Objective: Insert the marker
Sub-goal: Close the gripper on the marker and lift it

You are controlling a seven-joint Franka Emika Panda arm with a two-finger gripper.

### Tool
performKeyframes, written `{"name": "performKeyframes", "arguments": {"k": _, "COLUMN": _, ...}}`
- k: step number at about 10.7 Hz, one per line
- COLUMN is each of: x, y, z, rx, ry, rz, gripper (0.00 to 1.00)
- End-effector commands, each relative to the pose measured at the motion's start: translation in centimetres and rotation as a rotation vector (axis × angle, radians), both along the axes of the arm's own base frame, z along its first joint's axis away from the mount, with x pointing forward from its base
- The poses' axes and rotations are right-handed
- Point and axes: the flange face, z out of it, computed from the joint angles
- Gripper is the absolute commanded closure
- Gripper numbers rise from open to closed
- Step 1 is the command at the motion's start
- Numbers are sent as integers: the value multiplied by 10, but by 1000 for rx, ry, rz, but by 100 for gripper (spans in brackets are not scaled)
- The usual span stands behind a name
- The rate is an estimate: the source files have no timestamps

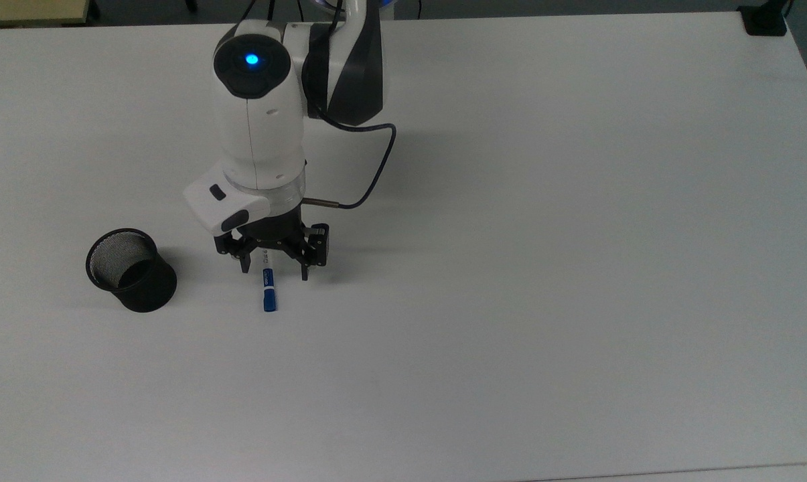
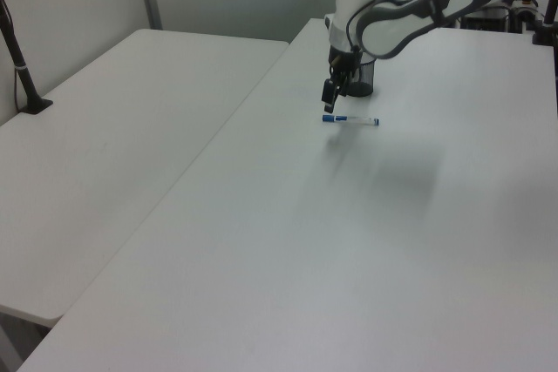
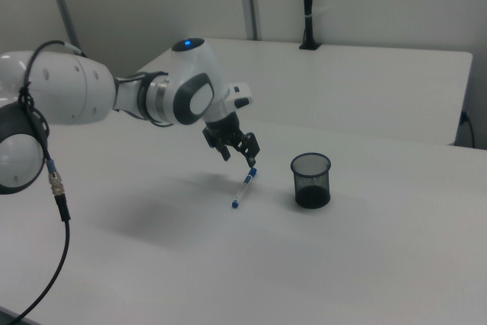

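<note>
The jaws are spread wide, one finger to each side of the marker (image 1: 267,289) in the top view, and nothing is gripped between them. The gripper (image 1: 274,273) is seen just above the pen's barrel; the fingertips do not touch the table. In the right view the gripper (image 3: 240,157) is poised over the marker's (image 3: 245,186) far, blue-capped end, the fingers pointing down and tilted.

The marker is lying flat on the white table (image 1: 544,234), its blue cap showing below the gripper in the top view, part of its white barrel hidden under the black hand. In the left view the marker (image 2: 350,119) is stretched left to right, with the gripper (image 2: 329,97) above its left end.

A black mesh cup (image 1: 130,269) is standing upright, well to the top view's left of the pen and apart from it; in the right view the cup (image 3: 311,180) is on the marker's right, near but not touching.

The white arm (image 1: 261,120) is reaching in from the top view's far edge, a blue light glowing on its joint, a dark cable looped beside it.
</note>
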Motion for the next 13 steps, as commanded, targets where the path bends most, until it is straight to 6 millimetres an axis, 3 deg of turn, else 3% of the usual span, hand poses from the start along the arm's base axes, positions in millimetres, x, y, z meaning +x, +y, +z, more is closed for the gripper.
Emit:
{"name": "performKeyframes", "arguments": {"k": 1, "x": 8, "y": -13, "z": -35, "rx": 2, "ry": -27, "rz": -24, "gripper": 34}}
{"name": "performKeyframes", "arguments": {"k": 3, "x": 10, "y": -13, "z": -39, "rx": -2, "ry": -45, "rz": -20, "gripper": 57}}
{"name": "performKeyframes", "arguments": {"k": 6, "x": 10, "y": -14, "z": -43, "rx": 1, "ry": -43, "rz": -23, "gripper": 82}}
{"name": "performKeyframes", "arguments": {"k": 9, "x": 10, "y": -19, "z": -41, "rx": -1, "ry": -46, "rz": -29, "gripper": 87}}
{"name": "performKeyframes", "arguments": {"k": 10, "x": 10, "y": -21, "z": -34, "rx": 5, "ry": -57, "rz": -38, "gripper": 87}}
{"name": "performKeyframes", "arguments": {"k": 11, "x": 10, "y": -23, "z": -14, "rx": 4, "ry": -85, "rz": -42, "gripper": 87}}
{"name": "performKeyframes", "arguments": {"k": 13, "x": 7, "y": -34, "z": 41, "rx": -2, "ry": -157, "rz": -59, "gripper": 87}}
